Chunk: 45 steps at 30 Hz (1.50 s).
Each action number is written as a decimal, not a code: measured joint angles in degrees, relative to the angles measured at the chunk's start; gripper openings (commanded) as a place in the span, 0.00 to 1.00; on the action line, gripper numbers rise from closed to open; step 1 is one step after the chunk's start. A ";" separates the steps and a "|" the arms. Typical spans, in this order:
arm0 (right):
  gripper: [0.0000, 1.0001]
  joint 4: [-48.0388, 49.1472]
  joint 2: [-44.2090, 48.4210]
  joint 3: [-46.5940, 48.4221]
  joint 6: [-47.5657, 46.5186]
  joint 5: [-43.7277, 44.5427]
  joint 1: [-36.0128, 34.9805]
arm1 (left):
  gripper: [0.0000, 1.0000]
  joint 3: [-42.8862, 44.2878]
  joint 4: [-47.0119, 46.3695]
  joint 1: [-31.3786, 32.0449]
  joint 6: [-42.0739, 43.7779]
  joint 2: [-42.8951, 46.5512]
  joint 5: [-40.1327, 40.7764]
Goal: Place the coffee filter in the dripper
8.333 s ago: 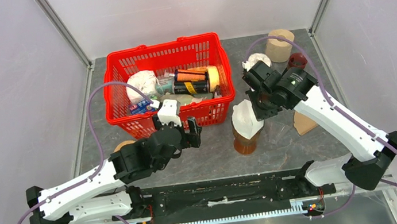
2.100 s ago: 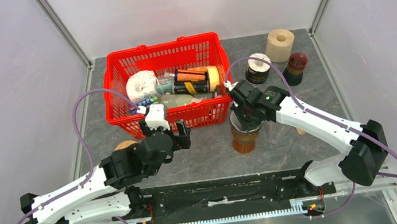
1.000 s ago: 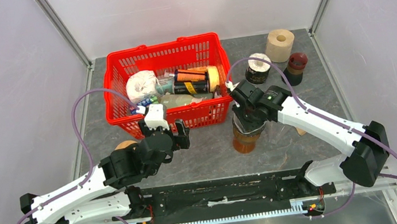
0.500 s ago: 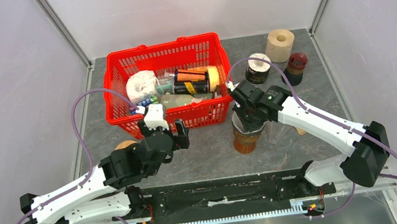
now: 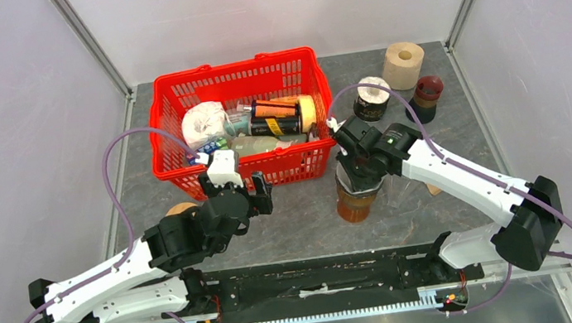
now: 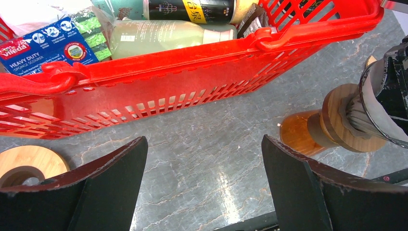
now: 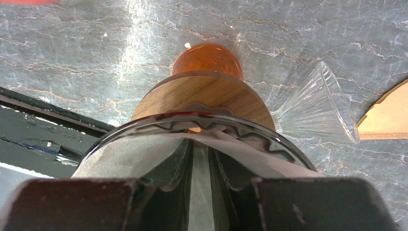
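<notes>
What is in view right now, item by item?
basket: one, red, back left
can: one, black-yellow, in basket
bottle: one, pale green, in basket
scourer pack: one, blue, in basket
bundle: one, white, in basket
carafe: one, amber, centre
dripper: one, clear, on carafe
coffee filter: one, white, inside dripper
glass cone: one, clear, right of carafe
flat piece: one, tan, right of cone
wooden ring: one, tan, near left
roll: one, tan, back right
jar: one, dark, back right
red-capped bottle: one, dark, back right
left tool: one, black, open, facing basket
right tool: one, black, inside dripper
</notes>
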State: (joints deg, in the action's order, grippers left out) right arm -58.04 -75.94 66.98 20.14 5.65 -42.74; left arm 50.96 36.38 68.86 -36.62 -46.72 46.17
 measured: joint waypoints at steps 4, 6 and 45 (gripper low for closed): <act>0.25 -0.72 0.04 0.68 0.04 0.00 0.00 | 0.94 0.00 0.00 0.00 0.00 0.00 0.00; 0.26 -1.01 0.17 1.03 0.11 0.00 0.00 | 0.94 0.00 0.02 0.00 -0.02 0.00 0.00; 0.96 -3.34 19.85 8.98 6.23 17.16 1.46 | 0.94 0.09 7.02 0.00 -4.33 1.99 0.46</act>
State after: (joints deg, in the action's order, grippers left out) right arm -61.39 -56.10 75.96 26.37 22.81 -41.28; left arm 51.05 43.40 68.86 -40.95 -44.73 46.63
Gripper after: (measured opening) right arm 0.772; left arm 0.943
